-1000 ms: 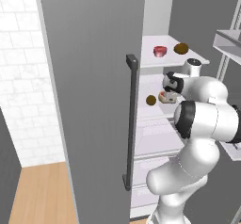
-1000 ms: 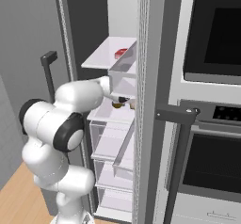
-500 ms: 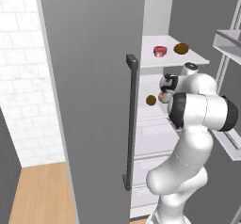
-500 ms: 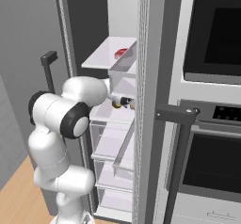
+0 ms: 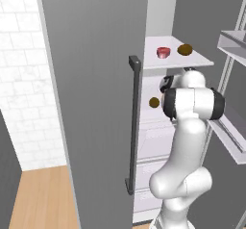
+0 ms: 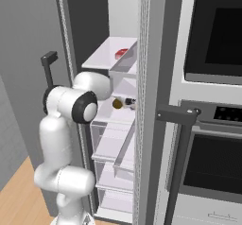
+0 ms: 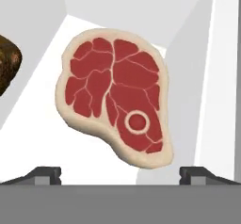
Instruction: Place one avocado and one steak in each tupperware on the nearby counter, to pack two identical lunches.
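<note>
My gripper (image 7: 121, 172) is open and hovers just over a red marbled steak (image 7: 115, 98) with a pale fat rim, lying flat on the white middle fridge shelf between the two fingertips. A dark-brown avocado (image 7: 7, 60) sits to the steak's left; it also shows as the avocado (image 5: 154, 102) and the avocado (image 6: 117, 104) beside my hand (image 6: 129, 101). On the upper shelf lie a second steak (image 5: 164, 52) and a second avocado (image 5: 185, 49). The tupperware and the counter are out of view.
The open grey fridge door with its dark bar handle (image 5: 133, 127) stands close on my left. Door bins (image 5: 234, 44) jut out on the right. Clear drawers (image 6: 113, 148) sit under the shelf. A wall oven (image 6: 212, 35) stands to the fridge's right.
My arm has swung its elbow up and in, and the hand has settled over the steak on the middle shelf. The gripper has stayed open. The food has not moved.
</note>
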You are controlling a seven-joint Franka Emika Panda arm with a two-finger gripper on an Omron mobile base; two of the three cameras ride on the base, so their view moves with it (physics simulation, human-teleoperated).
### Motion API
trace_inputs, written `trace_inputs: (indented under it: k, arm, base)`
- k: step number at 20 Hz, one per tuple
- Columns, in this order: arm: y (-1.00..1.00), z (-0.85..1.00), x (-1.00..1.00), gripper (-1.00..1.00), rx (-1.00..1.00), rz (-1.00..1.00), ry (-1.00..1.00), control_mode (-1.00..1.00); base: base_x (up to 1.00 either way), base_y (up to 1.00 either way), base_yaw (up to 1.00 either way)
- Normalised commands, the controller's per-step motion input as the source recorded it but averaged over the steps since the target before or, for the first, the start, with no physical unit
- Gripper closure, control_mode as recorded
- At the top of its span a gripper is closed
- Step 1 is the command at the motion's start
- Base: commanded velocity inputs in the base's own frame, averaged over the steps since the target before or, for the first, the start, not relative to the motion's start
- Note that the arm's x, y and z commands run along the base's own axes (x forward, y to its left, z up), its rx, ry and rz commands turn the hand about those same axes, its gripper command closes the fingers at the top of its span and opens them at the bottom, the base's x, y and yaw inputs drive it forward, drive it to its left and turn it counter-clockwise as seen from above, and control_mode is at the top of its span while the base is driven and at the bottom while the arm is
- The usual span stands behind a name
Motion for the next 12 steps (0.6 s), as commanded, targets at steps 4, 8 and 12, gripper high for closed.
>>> trace_inputs:
  k: [4,8,12]
  arm:
    - [-0.07,-0.01,0.55,-1.00,0.00,0.00,0.21,-1.00]
    - [0.00,-0.29,0.42,-1.00,0.00,0.01,0.11,-1.00]
    - [-0.02,-0.70,0.10,1.00,-0.06,0.03,0.12,-1.00]
  base:
    - [0.00,0.00,0.00]
    - [0.00,0.00,0.00]
    - [0.00,0.00,0.00]
